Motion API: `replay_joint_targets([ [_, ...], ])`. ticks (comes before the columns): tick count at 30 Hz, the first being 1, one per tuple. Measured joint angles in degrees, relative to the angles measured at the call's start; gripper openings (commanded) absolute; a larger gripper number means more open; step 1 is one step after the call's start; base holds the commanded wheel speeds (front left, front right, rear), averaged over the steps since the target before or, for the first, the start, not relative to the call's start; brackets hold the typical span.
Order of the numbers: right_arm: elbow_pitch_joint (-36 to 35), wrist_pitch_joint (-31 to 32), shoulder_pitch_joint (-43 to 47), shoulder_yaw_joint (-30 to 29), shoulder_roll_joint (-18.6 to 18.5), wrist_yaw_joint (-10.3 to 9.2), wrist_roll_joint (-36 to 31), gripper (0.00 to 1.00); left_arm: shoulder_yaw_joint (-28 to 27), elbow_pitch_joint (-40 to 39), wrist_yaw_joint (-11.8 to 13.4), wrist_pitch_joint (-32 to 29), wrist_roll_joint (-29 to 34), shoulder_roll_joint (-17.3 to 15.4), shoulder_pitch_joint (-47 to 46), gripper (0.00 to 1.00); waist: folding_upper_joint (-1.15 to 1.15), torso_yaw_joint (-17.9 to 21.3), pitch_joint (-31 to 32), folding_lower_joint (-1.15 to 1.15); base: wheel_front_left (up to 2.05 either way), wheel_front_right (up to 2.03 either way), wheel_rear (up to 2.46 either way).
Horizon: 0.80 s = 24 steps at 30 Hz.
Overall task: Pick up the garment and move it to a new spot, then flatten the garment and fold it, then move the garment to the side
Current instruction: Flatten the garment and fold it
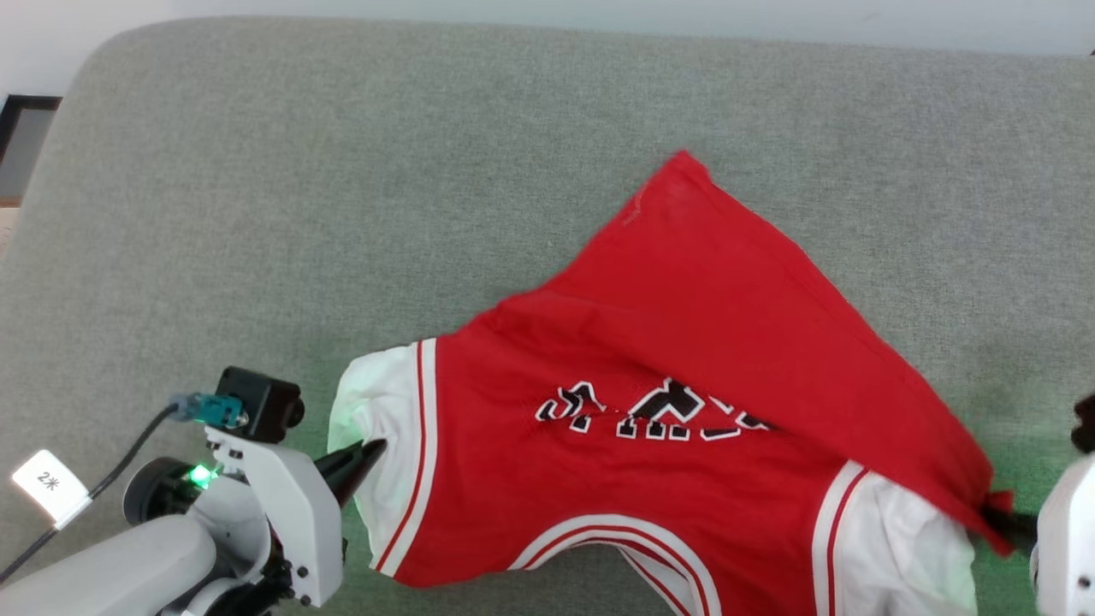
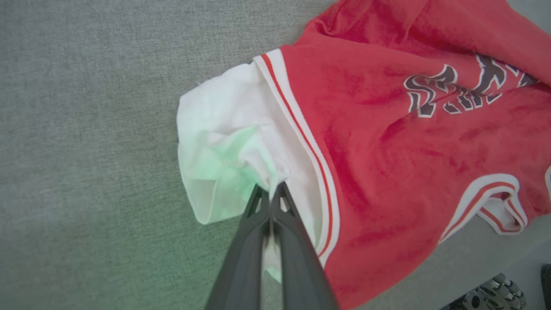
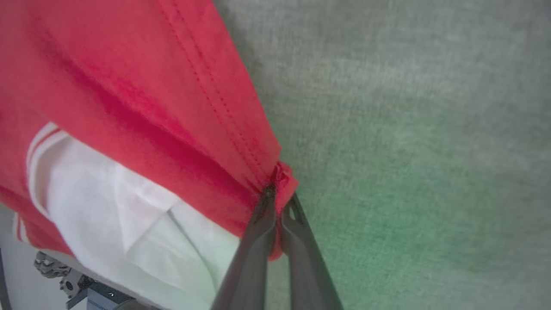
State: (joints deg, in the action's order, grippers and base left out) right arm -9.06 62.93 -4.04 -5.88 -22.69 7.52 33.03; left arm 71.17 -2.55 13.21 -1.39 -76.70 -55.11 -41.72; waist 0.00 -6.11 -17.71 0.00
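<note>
The garment [image 1: 676, 359], a red jersey with white sleeves, striped trim and black white-outlined lettering, lies spread and partly folded over on the grey cushion [image 1: 342, 171], its neckline toward me. My left gripper [image 1: 369, 448] is shut on the white left sleeve [image 2: 228, 146], with its fingertips [image 2: 282, 189] pinching a bunch of the cloth. My right gripper [image 1: 997, 516] is shut on a red hem corner [image 3: 280, 181] that is pulled over the white right sleeve [image 3: 129, 202]. The jersey lies on the cushion between the two grips.
The grey cushion extends far to the left and back of the garment. Its front edge runs close under the neckline [image 2: 495, 206], with pale floor and robot base parts [image 2: 495, 292] beyond. A white wall [image 1: 599, 13] borders the back.
</note>
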Motion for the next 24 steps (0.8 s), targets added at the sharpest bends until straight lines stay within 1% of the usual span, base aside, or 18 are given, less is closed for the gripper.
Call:
replay_joint_targets([
  [2, -0.5, -1.5, 1.8, -1.0, 2.0, 0.01, -1.3, 0.0, 0.0, -0.1, 0.1, 0.1, 0.0, 0.1, 0.1, 0.0, 0.0, 0.0, -0.1, 0.0, 0.0, 0.0, 0.0],
  [5, 0.5, -4.4, 2.6, -0.9, 3.3, 0.02, -3.4, 0.0, -0.1, -0.1, 0.1, 0.2, 0.0, 0.1, 0.1, 0.0, 0.0, 0.0, -0.2, 0.0, 0.0, 0.0, 0.0],
  [6, 0.9, -5.5, 2.6, -0.6, 3.3, 0.02, -4.4, 0.04, -0.1, -0.1, 0.1, 0.2, -0.1, 0.1, 0.1, 0.0, 0.0, 0.0, -0.2, 0.0, 0.0, 0.0, 0.0],
  [7, 1.2, -6.2, 2.6, -0.3, 3.3, 0.04, -5.0, 0.29, -0.1, -0.1, 0.1, 0.2, -0.1, 0.1, 0.1, 0.0, 0.0, 0.0, -0.2, 0.0, 0.0, 0.0, 0.0],
  [8, 1.5, -6.9, 2.6, -0.3, 3.5, 0.04, -5.0, 0.88, -0.1, -0.1, 0.1, 0.2, -0.1, 0.1, 0.1, 0.0, 0.0, 0.0, -0.2, 0.0, 0.0, 0.0, 0.0],
  [9, 1.5, -7.2, 2.5, -0.3, 3.6, 0.04, -5.1, 1.0, -0.1, -0.1, 0.1, 0.2, -0.1, 0.2, 0.1, 0.0, 0.0, 0.1, -0.2, 0.0, 0.0, 0.0, 0.0],
  [14, -0.7, -7.4, 1.5, 0.1, 2.7, 0.03, -5.2, 1.0, -0.1, -0.3, 0.2, 0.1, -0.1, 0.3, 0.1, 0.0, 0.0, 0.0, 0.1, 0.0, 0.0, 0.0, 0.0],
  [18, -5.0, -6.4, 0.5, -0.5, 1.9, 0.01, -4.5, 1.0, 0.0, -0.6, 0.4, 0.1, 0.0, 0.4, 0.4, 0.0, 0.0, -0.4, 0.4, 0.0, 0.0, 0.0, 0.0],
  [21, -8.6, -6.5, -2.2, -0.8, 1.5, 0.01, -4.4, 1.0, 0.1, -0.8, 0.4, 0.1, 0.1, 0.6, 0.6, 0.0, 0.0, -0.8, 0.5, 0.0, 0.0, 0.0, 0.0],
  [24, -10.4, -8.6, -6.6, 0.5, 1.6, 0.01, -4.5, 1.0, 0.1, -1.2, 0.4, 0.1, 0.4, 1.0, 0.6, 0.0, 0.0, -1.5, 0.4, 0.0, 0.0, 0.0, 0.0],
])
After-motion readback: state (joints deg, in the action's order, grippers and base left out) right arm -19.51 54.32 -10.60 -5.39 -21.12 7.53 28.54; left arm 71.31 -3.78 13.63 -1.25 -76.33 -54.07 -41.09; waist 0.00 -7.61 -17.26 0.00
